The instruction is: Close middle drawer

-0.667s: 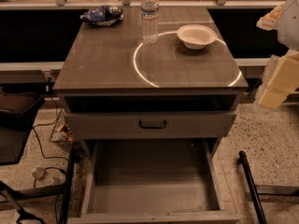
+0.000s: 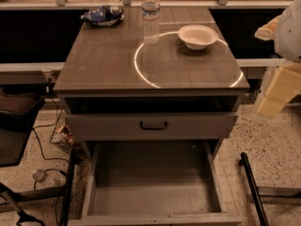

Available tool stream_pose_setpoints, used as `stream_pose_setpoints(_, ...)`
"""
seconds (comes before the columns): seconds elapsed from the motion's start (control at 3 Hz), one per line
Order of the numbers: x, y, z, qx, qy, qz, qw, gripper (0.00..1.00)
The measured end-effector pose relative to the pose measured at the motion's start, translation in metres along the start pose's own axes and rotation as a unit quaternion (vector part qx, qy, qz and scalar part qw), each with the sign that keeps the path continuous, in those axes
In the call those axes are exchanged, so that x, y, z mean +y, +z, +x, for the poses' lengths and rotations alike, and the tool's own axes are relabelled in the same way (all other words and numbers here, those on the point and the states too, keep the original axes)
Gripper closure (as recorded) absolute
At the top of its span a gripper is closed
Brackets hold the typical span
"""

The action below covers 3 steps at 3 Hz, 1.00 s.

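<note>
The middle drawer (image 2: 153,187) stood pulled far out of the cabinet toward the camera, its deep grey box bare inside and its front cut off by the lower edge of the view. Directly above it, the upper drawer (image 2: 108,126) sat out only a little, with a dark gap between its front and the bench (image 2: 103,65), and a small dark bar handle (image 2: 153,125) at the middle of its front.

On the bench a clear water bottle (image 2: 151,15) stood upright near the middle. A white bowl (image 2: 197,36) sat just to the right of it, and a crumpled blue packet (image 2: 102,15) lay at the back left corner. A thin bright ring of light (image 2: 137,67) curved across the right half of the top, passing around the bottle's base and the bowl.

The gripper (image 2: 272,105), pale yellow, hung at the right edge of the view beside the cabinet's front right corner, apart from both drawers and touching nothing. It was spread wide open.

A black chair (image 2: 19,121) and loose cables (image 2: 42,149) were to the left on the speckled floor (image 2: 277,145), and a black bar (image 2: 251,182) lay to the right of the open box.
</note>
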<state>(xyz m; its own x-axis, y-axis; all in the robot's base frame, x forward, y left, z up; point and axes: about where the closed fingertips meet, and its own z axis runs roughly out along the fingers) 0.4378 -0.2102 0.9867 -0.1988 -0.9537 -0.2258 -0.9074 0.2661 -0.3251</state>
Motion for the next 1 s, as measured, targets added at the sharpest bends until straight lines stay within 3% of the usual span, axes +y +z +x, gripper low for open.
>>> stream_pose_setpoints(0.33, 0.025, 0.036, 0.023, 0.002, -0.001, -0.029, 0.9996, 0.00)
stream_pose_setpoints(0.67, 0.073, 0.079, 0.054, 0.006, -0.012, -0.067, 0.9976, 0.16)
stream_pose_setpoints(1.0, 0.128, 0.125, 0.081, 0.013, -0.028, -0.113, 0.9931, 0.40)
